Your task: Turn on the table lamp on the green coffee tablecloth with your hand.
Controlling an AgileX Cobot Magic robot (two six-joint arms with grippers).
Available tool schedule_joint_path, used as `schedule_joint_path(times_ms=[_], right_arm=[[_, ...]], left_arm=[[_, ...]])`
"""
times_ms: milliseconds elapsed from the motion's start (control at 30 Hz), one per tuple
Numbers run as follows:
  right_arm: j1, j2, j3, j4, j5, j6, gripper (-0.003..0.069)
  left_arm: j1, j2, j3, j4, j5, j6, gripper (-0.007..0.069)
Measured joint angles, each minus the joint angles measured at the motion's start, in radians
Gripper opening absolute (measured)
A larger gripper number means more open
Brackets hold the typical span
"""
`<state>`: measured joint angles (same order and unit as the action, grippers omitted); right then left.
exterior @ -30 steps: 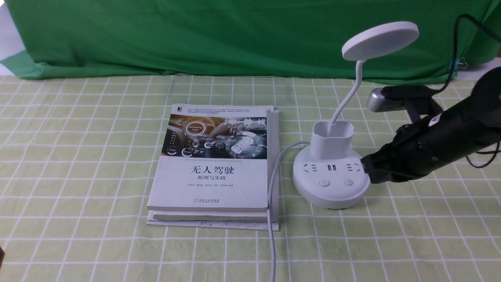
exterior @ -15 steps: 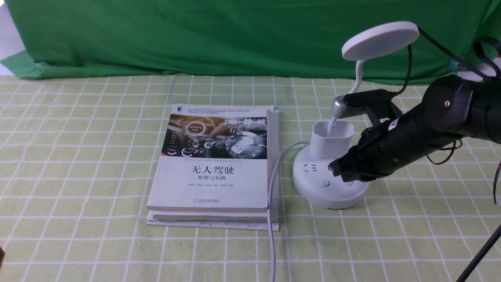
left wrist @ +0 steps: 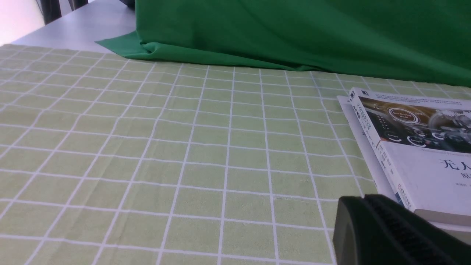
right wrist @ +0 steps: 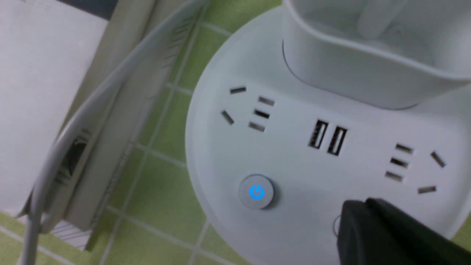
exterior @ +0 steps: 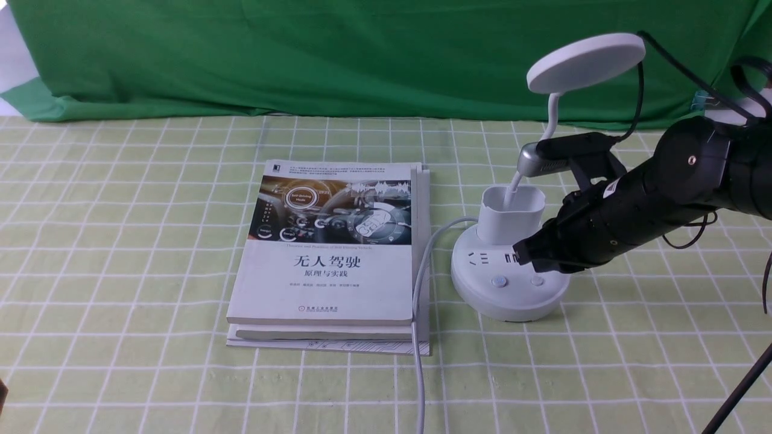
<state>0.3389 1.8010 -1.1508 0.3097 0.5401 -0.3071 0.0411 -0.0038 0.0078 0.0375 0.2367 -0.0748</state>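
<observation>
White plastic makes up the lamp (exterior: 510, 218), which stands on the right part of the yellow-green checked tablecloth (exterior: 120, 253), just right of a stack of books (exterior: 329, 253). Its round base (exterior: 500, 301) sits flat on the cloth. A cup (exterior: 511, 211) rises from the far side of the base, and a thin neck curves up from it to the tilted disc head (exterior: 585, 62), which shows no glow. A grey cord (exterior: 419, 313) leaves the base on its left, follows the right edge of the books and runs off the near edge. A dark green backdrop (exterior: 362, 54) hangs at the far side.

The right gripper (exterior: 522, 255) reaches in from the right, low over the base, its fingers pressed together with nothing between them. Its black tip hangs over the right-hand button (exterior: 537, 280) and hides most of it in the right wrist view; I cannot tell whether they touch. The left-hand power button (right wrist: 256, 192) shows a blue symbol and lies clear of the tip.

The left gripper (left wrist: 382, 228) shows only as a black part low over the cloth near the left edge of the books; its fingers are together.
</observation>
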Motion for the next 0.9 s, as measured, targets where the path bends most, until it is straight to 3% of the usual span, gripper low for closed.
schedule_joint_path(times_ms=[567, 900], right_arm=[[-0.002, 0.037, -0.009, -0.003, 0.016, 0.001, 0.0035], [-0.002, -0.077, -0.004, -0.004, 0.158, 0.001, 0.0035]], left_arm=[[0.0, 0.0, 0.0, 0.0, 0.0, 0.0, 0.0003], [0.0, 0.0, 0.0, 0.0, 0.0, 0.0, 0.0003]])
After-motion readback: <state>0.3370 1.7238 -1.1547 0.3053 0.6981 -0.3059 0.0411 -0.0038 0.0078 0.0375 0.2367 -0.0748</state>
